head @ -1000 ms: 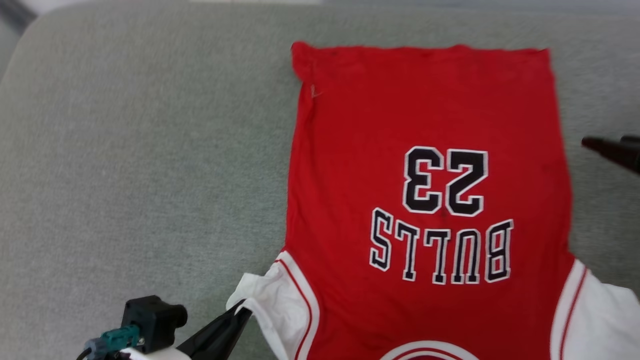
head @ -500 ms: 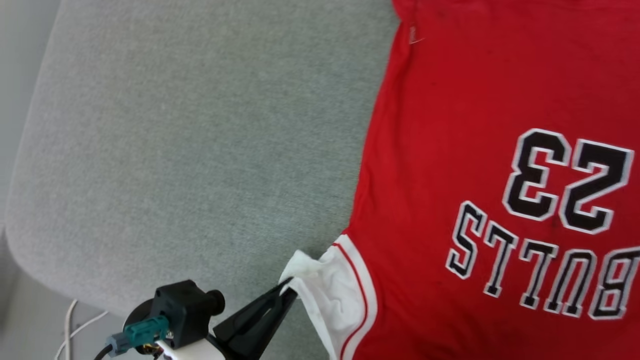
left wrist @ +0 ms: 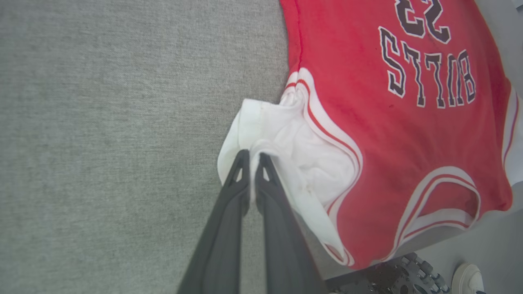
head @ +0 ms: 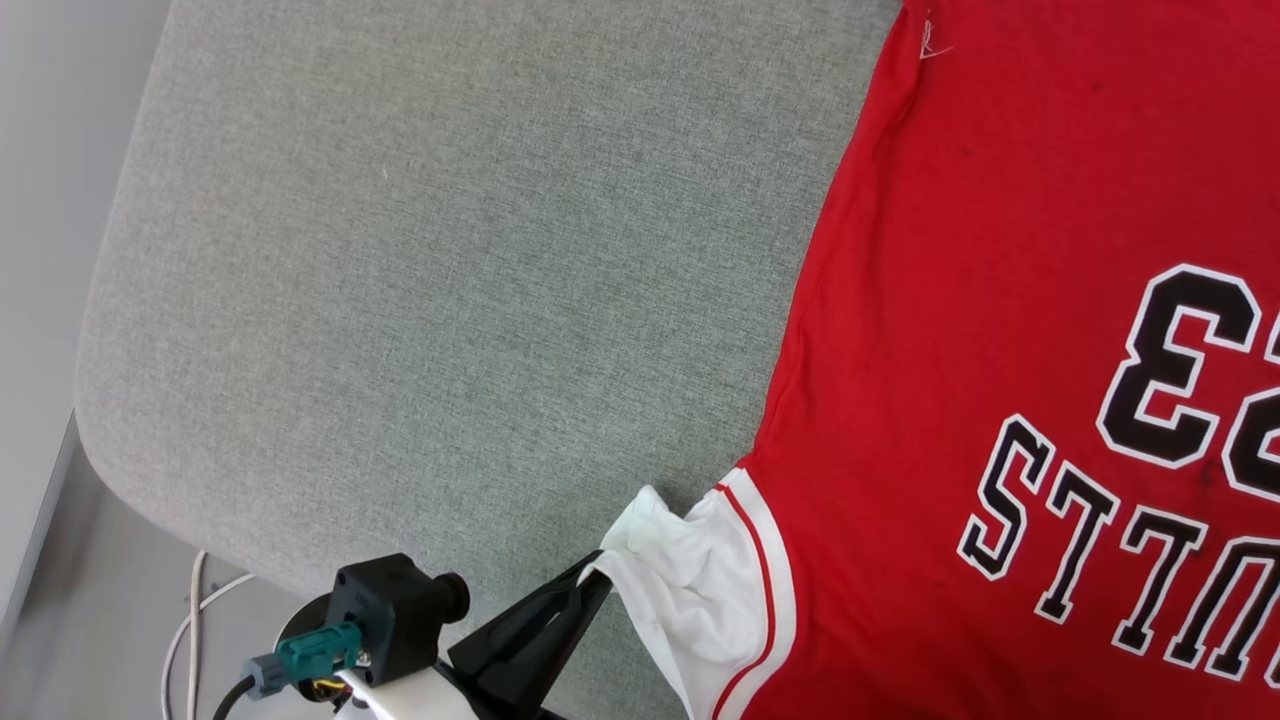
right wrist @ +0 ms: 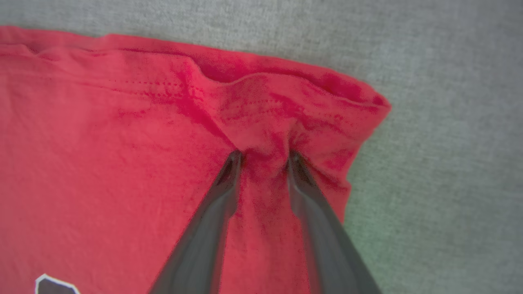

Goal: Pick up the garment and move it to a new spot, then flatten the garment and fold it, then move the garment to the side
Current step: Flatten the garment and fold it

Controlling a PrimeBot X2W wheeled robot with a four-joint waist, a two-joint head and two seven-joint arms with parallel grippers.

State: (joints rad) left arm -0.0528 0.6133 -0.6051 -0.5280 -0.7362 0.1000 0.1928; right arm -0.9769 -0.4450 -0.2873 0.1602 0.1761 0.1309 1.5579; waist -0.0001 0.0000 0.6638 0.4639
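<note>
The garment (head: 1000, 300), a red jersey with black white-outlined letters and number, lies flat on the grey cushion. In the head view my left gripper (head: 598, 580) is shut on the tip of its white sleeve (head: 690, 570) at the lower middle. The left wrist view shows the same pinch: left gripper (left wrist: 251, 154) clamps the crumpled sleeve (left wrist: 294, 143) beside the red body (left wrist: 367, 122). In the right wrist view my right gripper (right wrist: 264, 157) presses down near a hem corner of the garment (right wrist: 122, 143). Its jaws stand partly apart, with red cloth bunched up between them.
The grey cushion (head: 450, 300) stretches wide to the garment's left and ends in a rounded corner at the lower left. Beyond that lies floor with white cables (head: 190, 620). A shoe (left wrist: 468, 277) and my base (left wrist: 392, 277) show past the cushion's near edge.
The head camera has swung, so the garment now sits farther right in the picture. My left gripper keeps its pinch on the white sleeve tip.
</note>
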